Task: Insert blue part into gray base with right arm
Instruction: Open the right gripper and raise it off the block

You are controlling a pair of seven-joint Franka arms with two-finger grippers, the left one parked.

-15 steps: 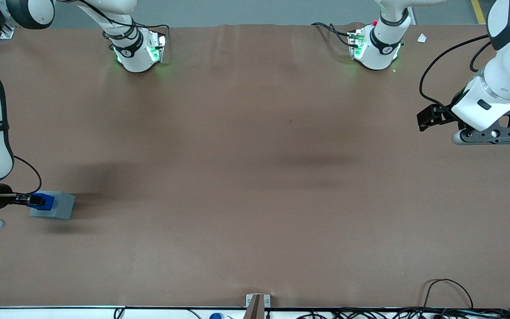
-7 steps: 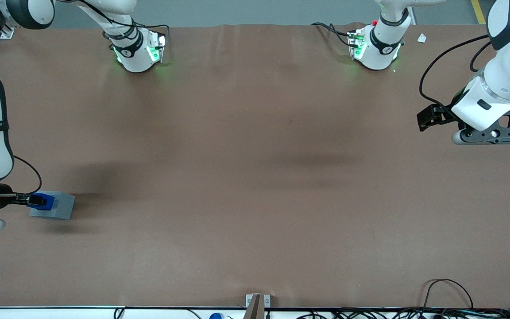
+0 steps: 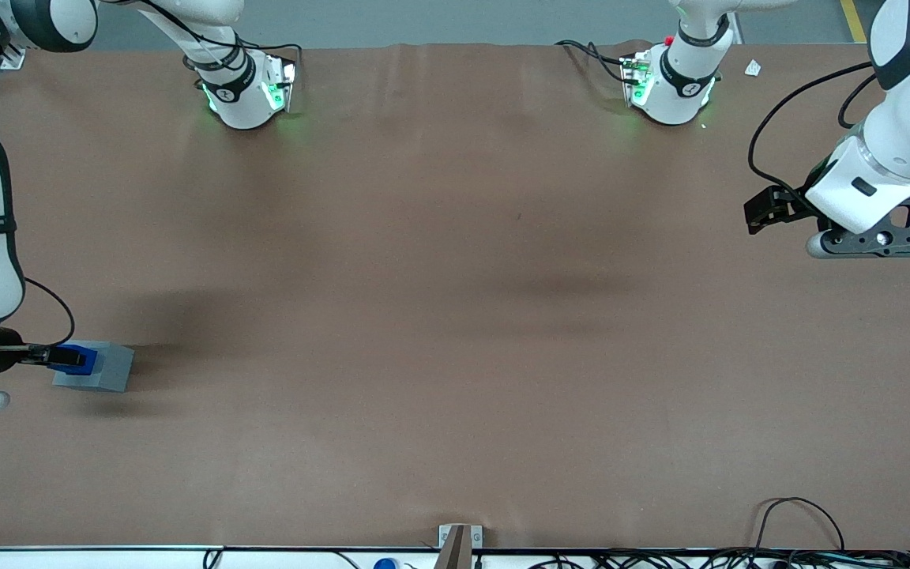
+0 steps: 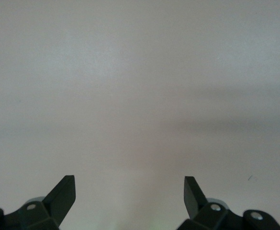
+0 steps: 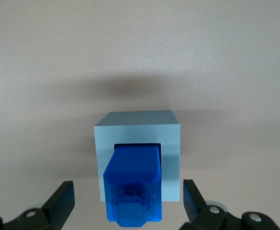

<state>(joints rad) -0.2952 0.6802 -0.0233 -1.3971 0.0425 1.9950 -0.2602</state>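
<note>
The gray base [image 3: 107, 367] sits on the brown table at the working arm's end. The blue part [image 3: 80, 360] stands in the base's socket and sticks up out of it. In the right wrist view the blue part [image 5: 132, 184] fills the square socket of the gray base [image 5: 171, 158], with its stud facing the camera. My right gripper [image 3: 60, 357] hovers right over the blue part. In the wrist view the gripper [image 5: 128, 184] is open, its fingertips [image 5: 65, 191] wide apart on either side of the blue part and not touching it.
The two arm bases [image 3: 246, 91] stand with green lights at the table edge farthest from the front camera. Cables [image 3: 802, 521] lie along the edge nearest the camera, and a small metal bracket [image 3: 459, 539] sits at that edge's middle.
</note>
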